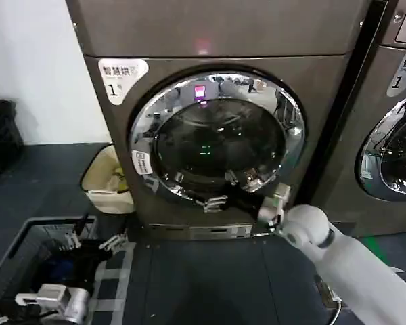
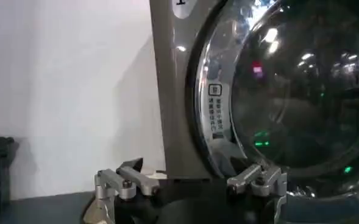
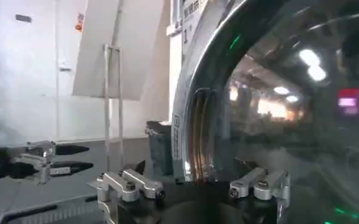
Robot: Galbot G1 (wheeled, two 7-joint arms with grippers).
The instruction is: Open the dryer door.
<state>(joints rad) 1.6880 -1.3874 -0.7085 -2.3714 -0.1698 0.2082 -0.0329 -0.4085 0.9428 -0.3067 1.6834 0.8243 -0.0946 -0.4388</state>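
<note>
**Op A:** Head view had the door [image 1: 216, 139] closed in the dryer [image 1: 122, 135] front, straight ahead of me, sticker [image 1: 141, 162] on its chrome rim. Where was my right gripper [image 1: 235, 192]?

**Op B:** I had it at the door's lower edge, fingers [image 1: 215, 202] spread wide against the rim, gripping nothing. Right wrist view put the rim [image 3: 194, 140] between the two fingers [image 3: 130, 185].

**Op A:** And the left?

**Op B:** I kept the left gripper [image 1: 95, 242] low by the floor, over a dark basket [image 1: 27, 237], well apart from the door, jaws wide too.
</note>
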